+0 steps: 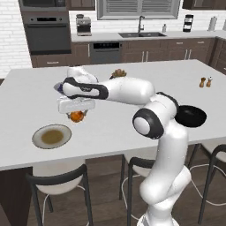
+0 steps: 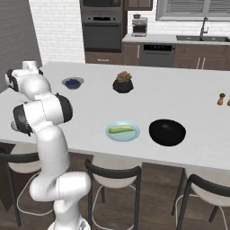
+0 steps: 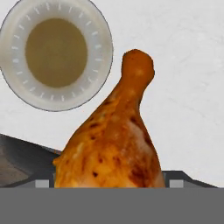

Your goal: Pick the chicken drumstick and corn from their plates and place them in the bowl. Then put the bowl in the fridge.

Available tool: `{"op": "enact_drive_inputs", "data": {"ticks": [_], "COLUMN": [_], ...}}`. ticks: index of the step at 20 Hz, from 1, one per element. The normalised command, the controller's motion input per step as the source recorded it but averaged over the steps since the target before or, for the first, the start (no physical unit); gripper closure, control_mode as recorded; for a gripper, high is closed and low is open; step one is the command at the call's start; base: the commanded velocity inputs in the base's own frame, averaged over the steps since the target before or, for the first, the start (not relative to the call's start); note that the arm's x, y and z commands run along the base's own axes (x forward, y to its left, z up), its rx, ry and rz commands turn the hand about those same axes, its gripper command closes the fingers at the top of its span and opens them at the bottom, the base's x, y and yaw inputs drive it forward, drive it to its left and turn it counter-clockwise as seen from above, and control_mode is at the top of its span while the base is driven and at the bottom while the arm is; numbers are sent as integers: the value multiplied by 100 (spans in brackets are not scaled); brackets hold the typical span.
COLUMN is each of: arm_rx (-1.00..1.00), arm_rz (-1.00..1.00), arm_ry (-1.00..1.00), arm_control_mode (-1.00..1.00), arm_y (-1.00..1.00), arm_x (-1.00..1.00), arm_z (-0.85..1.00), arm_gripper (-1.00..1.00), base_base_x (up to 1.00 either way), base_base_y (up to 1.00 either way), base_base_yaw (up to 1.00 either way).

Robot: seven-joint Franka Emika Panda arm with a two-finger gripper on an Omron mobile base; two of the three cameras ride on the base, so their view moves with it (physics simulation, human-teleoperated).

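Drumstick [image 3: 113, 144] hangs in my gripper [image 1: 77, 115], jaws spread wide around it, above the counter [image 1: 132, 128] beside its grey-rimmed plate [image 1: 51, 136]; my arm stretches left, black bowl [image 2: 167, 132] well apart

There is one chicken drumstick [image 3: 113, 144]. There is one corn [image 2: 121, 130]. There are two plates: one grey plate [image 1: 51, 136] and one blue plate [image 2: 112, 134]. There is one black bowl [image 2: 167, 132]. There is one small bowl of blueberries [image 2: 72, 82]. There is one plant in a pot [image 2: 122, 82]. There are two little shakers [image 1: 205, 82]. All sit on one counter [image 2: 188, 99].
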Motion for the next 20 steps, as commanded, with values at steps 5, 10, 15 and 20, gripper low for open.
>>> {"op": "enact_drive_inputs", "data": {"ticks": [5,10,15,20], "arm_rx": [15,0,-9,-16], "arm_rz": [-20,-23,-28,-30], "arm_ry": [0,2,4,15], "arm_control_mode": [-100,-100,-100,-100], "arm_y": [-100,-100,-100,-100], "arm_x": [0,0,-17,0], "arm_z": [63,14,0,0], "arm_gripper": [100,100,100,100], "base_base_x": [0,0,0,0], "base_base_y": [0,0,0,0], "base_base_yaw": [0,0,0,0]}}
